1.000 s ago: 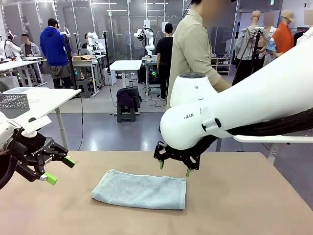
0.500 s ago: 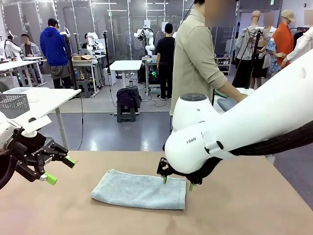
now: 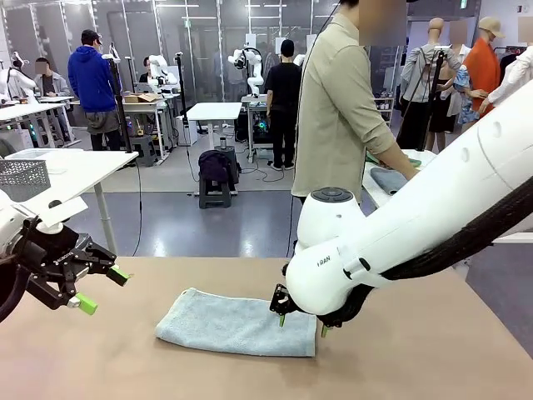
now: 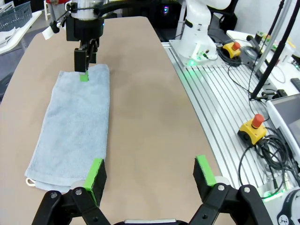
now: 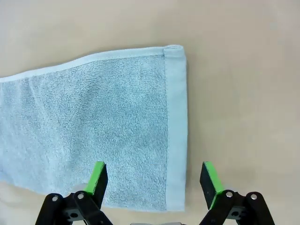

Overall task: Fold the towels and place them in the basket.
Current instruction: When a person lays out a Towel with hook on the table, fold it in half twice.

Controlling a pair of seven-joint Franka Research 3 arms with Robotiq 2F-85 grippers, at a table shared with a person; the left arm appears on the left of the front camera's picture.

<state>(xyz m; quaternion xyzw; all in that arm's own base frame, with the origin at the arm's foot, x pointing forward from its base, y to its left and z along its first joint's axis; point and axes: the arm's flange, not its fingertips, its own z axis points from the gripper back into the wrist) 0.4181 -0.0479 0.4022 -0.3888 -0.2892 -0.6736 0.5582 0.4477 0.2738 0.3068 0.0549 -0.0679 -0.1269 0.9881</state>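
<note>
You had the right gripper (image 3: 302,326) low over the right-hand short end of the blue-grey towel (image 3: 233,323), jaws wide apart, nothing in them. In the right wrist view one finger (image 5: 98,176) sat over the terry and the other over bare table (image 5: 243,93) past the hem, so the opening straddled that edge. That reads as a setup to pinch the short end and carry it over for a fold. The tips looked just above or touching the cloth; couldn't tell which. The towel lay flat mid-table, long side running left-right, apparently doubled lengthwise already: two layers showed at the end nearest the left wrist camera. Your left gripper (image 3: 103,290) hung off the towel's left end, above the table and apart from the cloth, also spread wide and empty. My guess: placed there to keep clear of the fold path, or to pin that end if the cloth dragged. The person (image 3: 337,108) stood at the far side, turned to a side table, hand by another blue-grey cloth (image 3: 389,179), not involved with this towel. Fold not done, basket step not reached. Risk: grabbing only the top layer at the hem, which would open the existing fold.
</note>
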